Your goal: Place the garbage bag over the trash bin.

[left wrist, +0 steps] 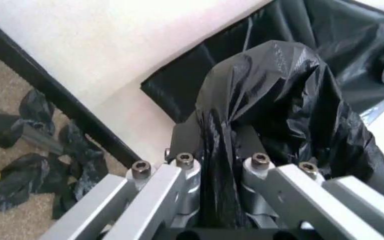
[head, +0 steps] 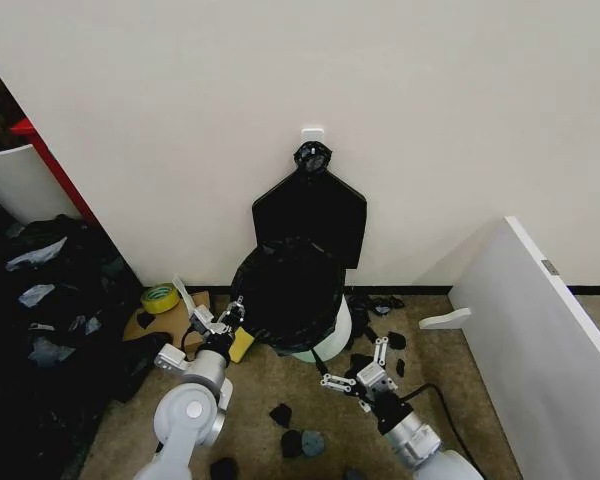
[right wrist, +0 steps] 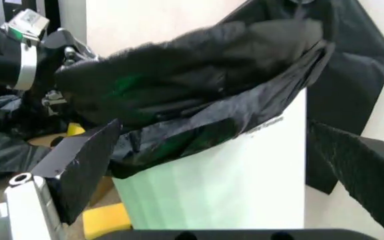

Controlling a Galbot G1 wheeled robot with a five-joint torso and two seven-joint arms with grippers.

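Most of the one trash bin (head: 332, 340) is hidden under the single garbage bag (head: 288, 290) draped over its mouth, against the wall; the left hand (head: 232, 314) pinches a fold of bag at the bin's left rim; the right hand (head: 368, 372), fingers spread, hangs just beside the bin's right; black scraps (head: 292, 430) litter the floor, hard to count.

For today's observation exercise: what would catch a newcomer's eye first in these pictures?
The glossy black garbage bag draped over the white trash bin by the wall stands out first. The left gripper is shut on the bag's edge; the right gripper hangs open beside the bin. Black scraps litter the floor.
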